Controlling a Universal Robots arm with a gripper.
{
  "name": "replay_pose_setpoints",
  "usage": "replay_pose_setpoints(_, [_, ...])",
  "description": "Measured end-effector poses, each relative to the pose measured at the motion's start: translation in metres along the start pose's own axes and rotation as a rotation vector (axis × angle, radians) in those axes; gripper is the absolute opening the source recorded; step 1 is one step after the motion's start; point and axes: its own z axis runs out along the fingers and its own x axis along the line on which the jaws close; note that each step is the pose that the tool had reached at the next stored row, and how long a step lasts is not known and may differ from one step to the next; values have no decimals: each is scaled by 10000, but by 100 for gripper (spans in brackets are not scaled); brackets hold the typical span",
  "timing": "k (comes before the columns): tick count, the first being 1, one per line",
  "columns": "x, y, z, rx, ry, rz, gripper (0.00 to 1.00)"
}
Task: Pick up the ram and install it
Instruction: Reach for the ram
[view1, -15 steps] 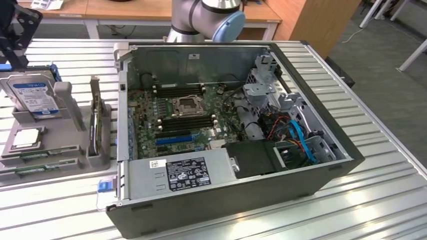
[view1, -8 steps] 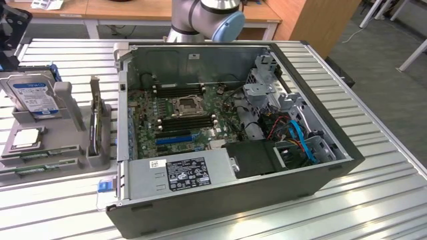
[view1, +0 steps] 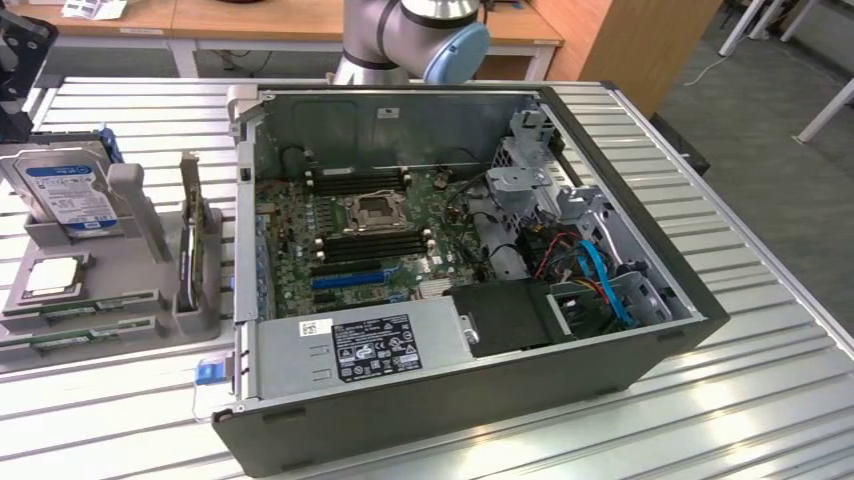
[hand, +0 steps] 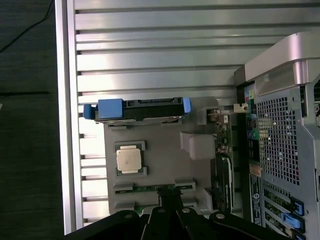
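An open computer case (view1: 441, 430) sits on a slatted metal table (view1: 747, 400) in the exterior view, with the ram (view1: 83, 305) standing on its long edge in a gray holder (view1: 127, 275) at the exterior view's left, just in front of the processor (view1: 51, 275). In the wrist view, the gripper (hand: 169, 194), jaws drawn fully together, hangs over the ram (hand: 142, 189) in its slot; whether they touch cannot be told.

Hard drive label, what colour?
Blue and white on the hard drive, clearest in the exterior view.

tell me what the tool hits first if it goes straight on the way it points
Most likely the ram in the grey holder, just ahead of the shut tool; depth is unclear.
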Motion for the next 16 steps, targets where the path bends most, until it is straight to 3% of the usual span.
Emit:
replay_pose_setpoints(7, [-1, -21, 0, -1, -1, 0, 10])
replay_pose_setpoints(16, [-9, -123, -5, -1, -1, -1, 10])
